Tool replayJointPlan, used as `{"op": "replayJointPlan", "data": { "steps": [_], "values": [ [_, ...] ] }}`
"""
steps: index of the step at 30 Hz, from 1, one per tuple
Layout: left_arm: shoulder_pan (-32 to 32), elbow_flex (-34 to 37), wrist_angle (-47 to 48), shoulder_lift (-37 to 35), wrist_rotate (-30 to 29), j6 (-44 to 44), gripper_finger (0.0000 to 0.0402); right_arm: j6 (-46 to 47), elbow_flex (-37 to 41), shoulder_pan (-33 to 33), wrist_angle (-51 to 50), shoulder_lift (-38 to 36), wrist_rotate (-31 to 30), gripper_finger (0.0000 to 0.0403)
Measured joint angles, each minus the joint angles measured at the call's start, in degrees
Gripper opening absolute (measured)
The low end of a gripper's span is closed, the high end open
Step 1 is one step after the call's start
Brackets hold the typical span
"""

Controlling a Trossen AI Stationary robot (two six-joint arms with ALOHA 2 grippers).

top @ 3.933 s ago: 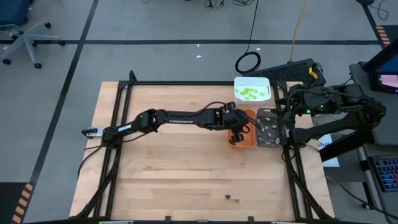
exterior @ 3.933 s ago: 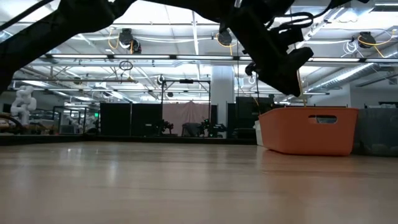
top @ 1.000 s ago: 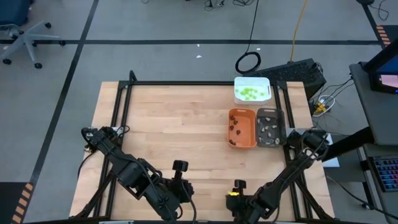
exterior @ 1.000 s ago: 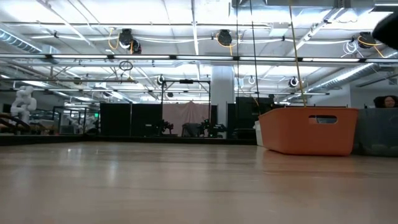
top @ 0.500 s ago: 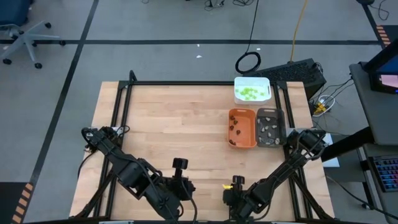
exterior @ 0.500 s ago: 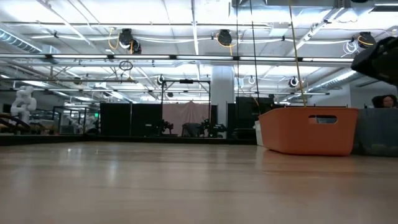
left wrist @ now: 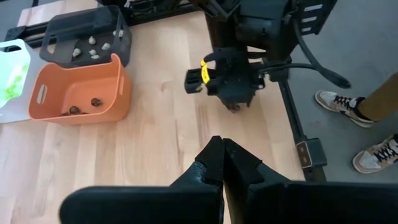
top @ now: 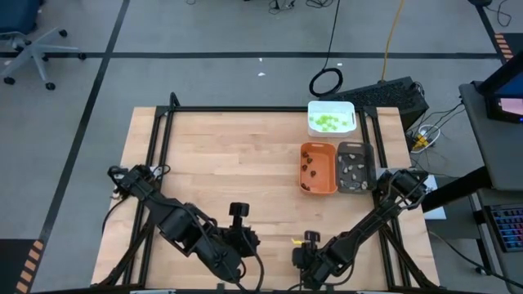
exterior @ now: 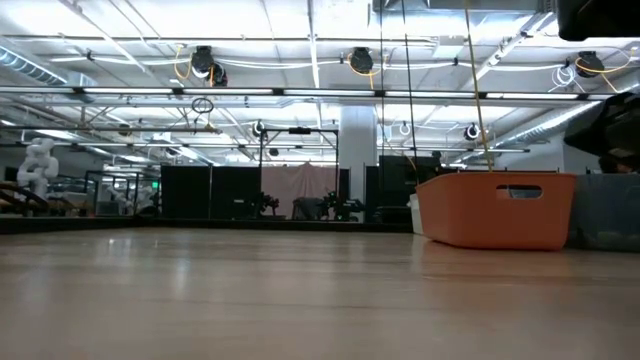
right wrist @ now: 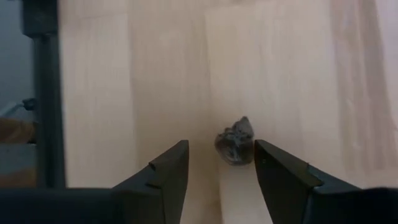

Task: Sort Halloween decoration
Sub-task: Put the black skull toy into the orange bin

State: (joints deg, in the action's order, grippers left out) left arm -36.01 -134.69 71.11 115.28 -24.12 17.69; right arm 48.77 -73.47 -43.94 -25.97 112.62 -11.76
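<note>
Dark piece (right wrist: 235,149) between right hand's (right wrist: 221,163) spread fingers (right wrist: 169,167).

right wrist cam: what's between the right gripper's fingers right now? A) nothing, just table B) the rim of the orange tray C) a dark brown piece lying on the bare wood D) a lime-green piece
C: the right wrist view shows a dark brown piece lying on the wooden table between the open fingers of the right gripper, not yet gripped.
</note>
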Motion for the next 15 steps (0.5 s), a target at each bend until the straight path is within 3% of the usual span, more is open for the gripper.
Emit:
{"op": "replayJointPlan", "data": {
  "steps": [11, 15],
  "values": [
    [0.92, 0.0, -0.02, 0.0, -0.02, 0.0, 0.0001, -1.34, 0.0, 1.72, 3.43, 0.04, 0.36, 0.0159],
    [0.9, 0.0, 0.01, 0.0, -0.02, -0.02, 0.0001, -3.88, 0.0, 2.5, 3.54, 0.37, 3.39, 0.0143]
  ]
}}
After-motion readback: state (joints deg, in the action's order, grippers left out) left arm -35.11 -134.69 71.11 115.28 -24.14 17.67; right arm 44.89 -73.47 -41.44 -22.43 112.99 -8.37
